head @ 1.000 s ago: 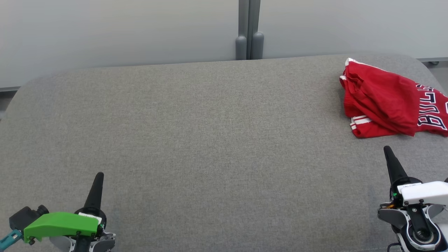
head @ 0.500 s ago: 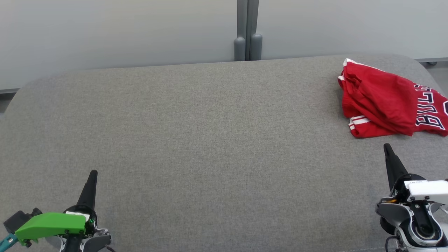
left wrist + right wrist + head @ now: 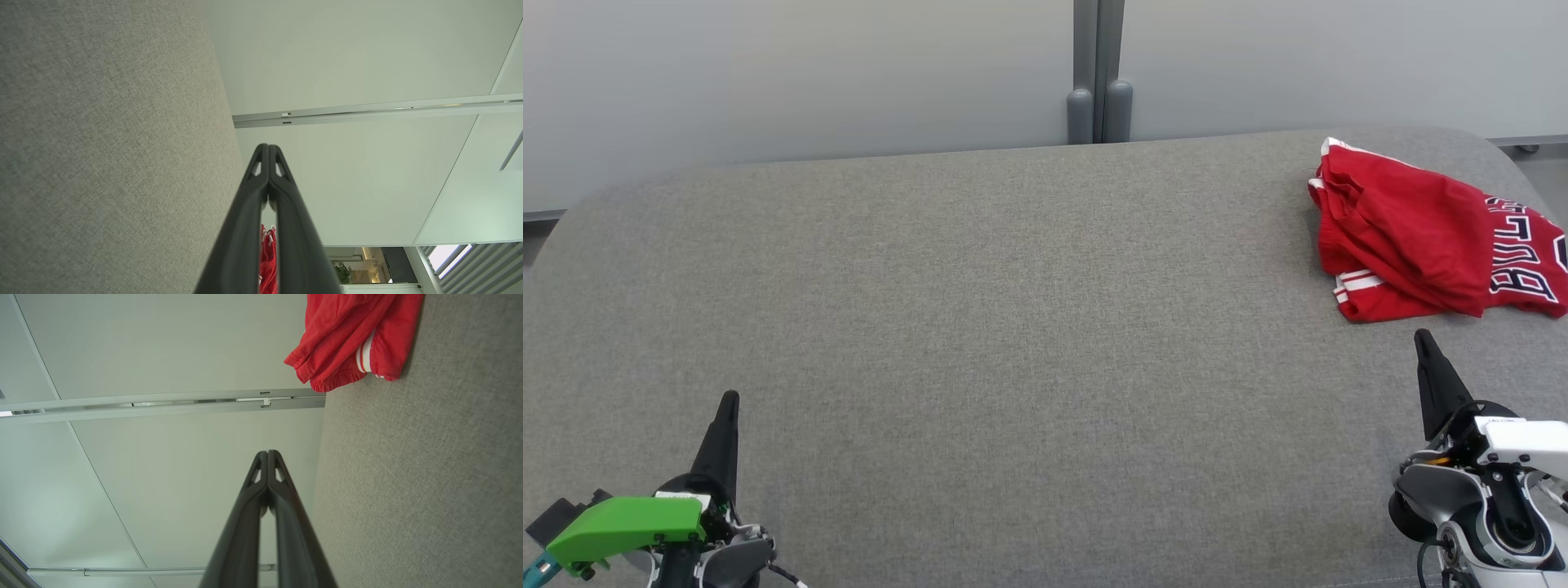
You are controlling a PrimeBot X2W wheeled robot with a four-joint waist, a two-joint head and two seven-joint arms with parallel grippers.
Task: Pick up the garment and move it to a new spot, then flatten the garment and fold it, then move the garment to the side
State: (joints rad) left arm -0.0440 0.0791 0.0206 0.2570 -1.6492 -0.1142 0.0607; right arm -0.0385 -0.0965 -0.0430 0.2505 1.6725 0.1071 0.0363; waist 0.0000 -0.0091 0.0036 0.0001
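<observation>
Grey fabric covers the table; the red garment lies bunched (white stripes, dark lettering) at its far right edge. Near the front, the left gripper and right gripper point forward, fingers pressed together, empty.

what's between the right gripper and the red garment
Only a bare strip of grey upholstered surface lies between the right gripper and the red garment, as the head view shows.

One red garment, two hands, one grey padded surface
</observation>
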